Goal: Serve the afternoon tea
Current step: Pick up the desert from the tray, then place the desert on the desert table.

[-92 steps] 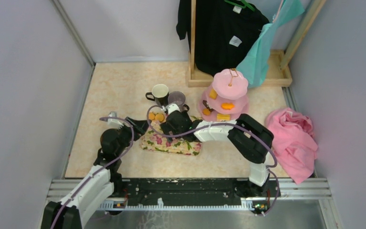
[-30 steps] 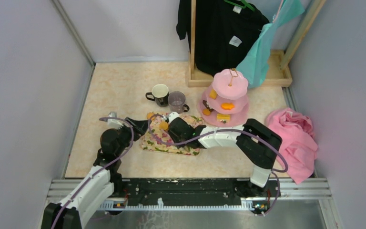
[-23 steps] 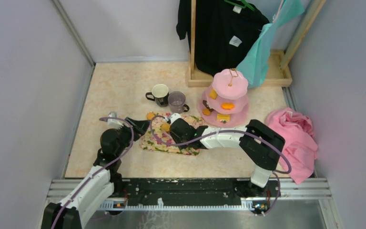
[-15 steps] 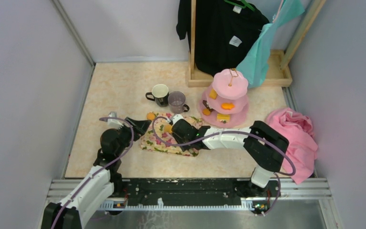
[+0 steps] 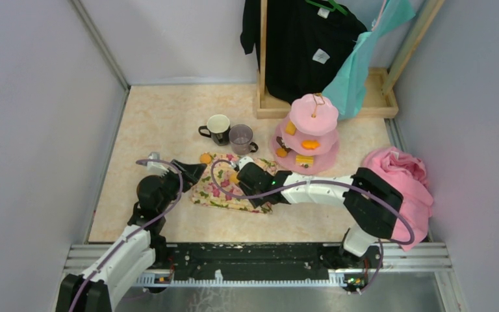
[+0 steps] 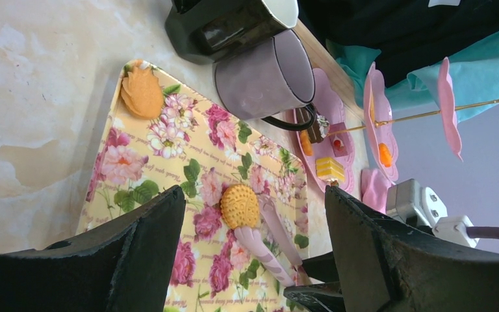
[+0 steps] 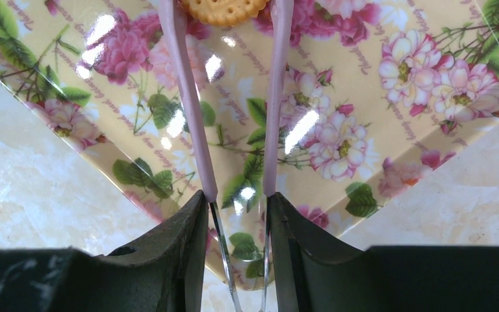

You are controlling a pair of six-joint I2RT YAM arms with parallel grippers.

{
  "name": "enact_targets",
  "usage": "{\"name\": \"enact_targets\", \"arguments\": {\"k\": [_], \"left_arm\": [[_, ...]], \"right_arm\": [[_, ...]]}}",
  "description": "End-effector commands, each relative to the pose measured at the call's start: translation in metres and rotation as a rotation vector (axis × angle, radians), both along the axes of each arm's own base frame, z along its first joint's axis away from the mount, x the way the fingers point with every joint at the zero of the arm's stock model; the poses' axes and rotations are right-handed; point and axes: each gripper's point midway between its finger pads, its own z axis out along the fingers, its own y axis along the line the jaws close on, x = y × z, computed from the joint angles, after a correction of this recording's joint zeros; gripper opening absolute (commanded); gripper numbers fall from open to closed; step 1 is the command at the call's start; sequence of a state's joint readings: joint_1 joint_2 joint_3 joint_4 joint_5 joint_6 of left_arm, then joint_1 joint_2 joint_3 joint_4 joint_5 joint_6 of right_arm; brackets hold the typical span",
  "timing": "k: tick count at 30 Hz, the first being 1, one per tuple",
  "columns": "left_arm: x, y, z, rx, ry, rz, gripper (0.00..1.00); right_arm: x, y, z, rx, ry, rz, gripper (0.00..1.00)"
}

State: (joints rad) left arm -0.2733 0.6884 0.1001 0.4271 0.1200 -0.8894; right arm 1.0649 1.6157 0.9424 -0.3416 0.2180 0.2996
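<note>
My left arm and right arm are the same build: white shells between rounded black joints. A purple cable loops loosely along each, from wrist back toward the base. My fingers are thick, matte black, with blunt edges.

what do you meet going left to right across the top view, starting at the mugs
black mug → smoky mug → pink stand → pink cloth
</note>
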Motion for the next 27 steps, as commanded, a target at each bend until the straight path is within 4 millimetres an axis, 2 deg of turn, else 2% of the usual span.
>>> {"name": "enact_targets", "arguments": {"k": [1,18,19,27], "left_arm": [[0.001,-0.002,0.006,-0.005,-0.031,-0.006,0.84],[0.003,-0.003,0.009,-0.004,-0.040,-0.011,0.84],[0.003,-0.003,0.008,-0.004,-0.038,-0.013,0.84],[0.003,-0.004,0.009,-0.008,-0.042,-0.020,0.84]], "right_arm": [[0.006,0.010,0.037,0.074,-0.062,-0.009,0.00],[0.009,-0.007,0.090,0.124,-0.133,-0.065,0.00],[0.008,-0.012,0.102,0.143,-0.147,-0.080,0.00],[0.005,-0.030,0.144,0.210,-0.196,-0.132,0.00]]}}
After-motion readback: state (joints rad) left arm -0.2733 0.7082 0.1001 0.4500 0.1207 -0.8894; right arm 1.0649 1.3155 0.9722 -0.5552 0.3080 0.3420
